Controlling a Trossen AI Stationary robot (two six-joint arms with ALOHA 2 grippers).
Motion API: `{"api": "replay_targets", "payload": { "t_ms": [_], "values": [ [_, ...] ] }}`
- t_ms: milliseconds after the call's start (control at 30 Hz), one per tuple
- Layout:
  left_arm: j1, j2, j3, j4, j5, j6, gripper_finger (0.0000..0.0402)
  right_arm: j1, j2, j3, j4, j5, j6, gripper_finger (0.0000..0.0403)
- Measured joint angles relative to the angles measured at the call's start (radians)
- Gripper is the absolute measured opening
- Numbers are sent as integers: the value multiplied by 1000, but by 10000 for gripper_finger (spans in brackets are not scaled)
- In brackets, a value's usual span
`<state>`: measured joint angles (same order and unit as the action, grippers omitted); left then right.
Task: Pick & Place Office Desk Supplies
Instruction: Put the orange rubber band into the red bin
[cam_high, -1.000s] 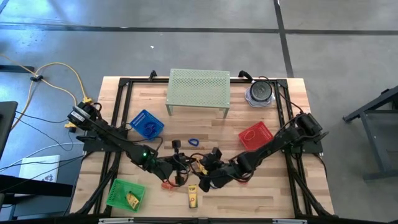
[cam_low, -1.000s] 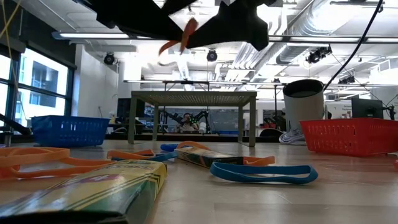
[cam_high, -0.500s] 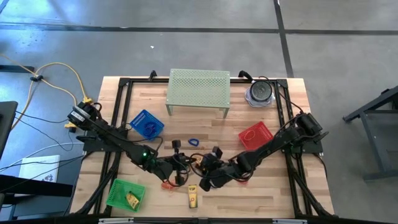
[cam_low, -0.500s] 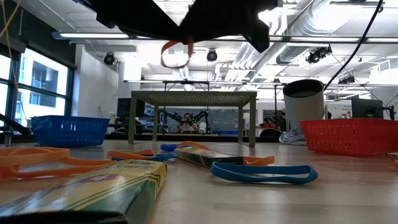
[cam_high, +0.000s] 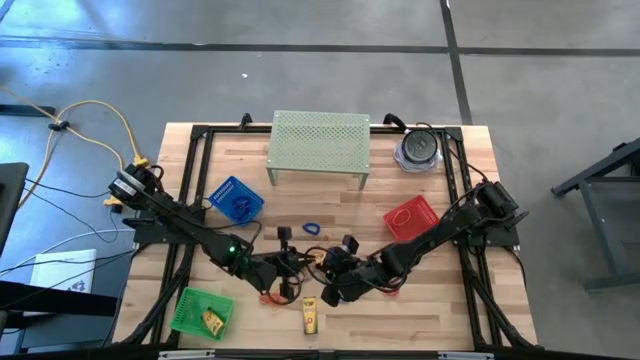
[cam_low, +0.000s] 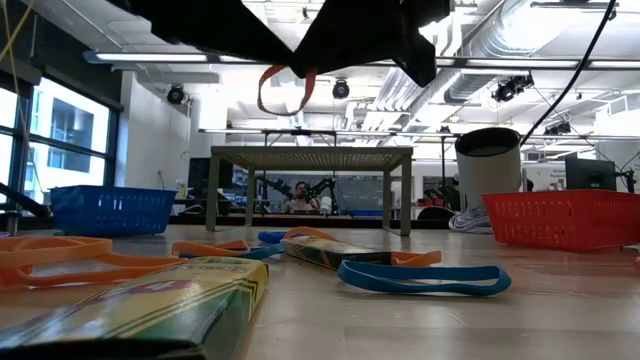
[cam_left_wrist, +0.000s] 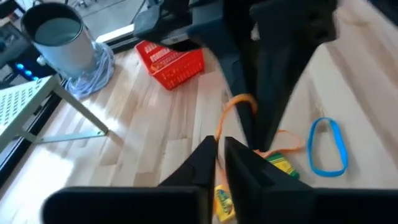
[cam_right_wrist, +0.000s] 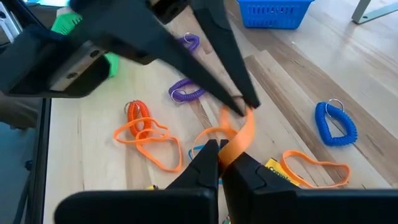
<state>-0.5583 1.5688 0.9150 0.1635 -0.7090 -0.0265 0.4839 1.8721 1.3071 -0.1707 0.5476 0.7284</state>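
While both grippers, left gripper (cam_left_wrist: 219, 144) and right gripper (cam_right_wrist: 225, 151), pinch one orange band (cam_right_wrist: 239, 132), no writing reads clearly.

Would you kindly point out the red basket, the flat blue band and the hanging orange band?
red basket (cam_low: 565, 222): low view, on its front mesh wall.
flat blue band (cam_low: 425, 277): low view, on its near strand.
hanging orange band (cam_low: 266, 92): low view, on its left strand.
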Motion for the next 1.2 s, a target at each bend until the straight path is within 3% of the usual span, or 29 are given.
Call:
{"api": "replay_targets", "payload": {
  "t_ms": [367,600,700,967,1200],
  "values": [
    [-10,0,0,6,3,-64,170,6,0,1,-36,-32,13,2],
    [-10,0,0,5,2,-141,186,37,-11,2,-237,-4,142,2],
    [-10,0,0,3,2,-148,186,64,-33,2,-405,30,261,2],
    [-10,0,0,-10,5,-168,186,192,-154,1,-875,243,693,2],
    [-10,0,0,-15,51,-169,186,251,-192,1,-1324,246,1125,2]
  ]
}}
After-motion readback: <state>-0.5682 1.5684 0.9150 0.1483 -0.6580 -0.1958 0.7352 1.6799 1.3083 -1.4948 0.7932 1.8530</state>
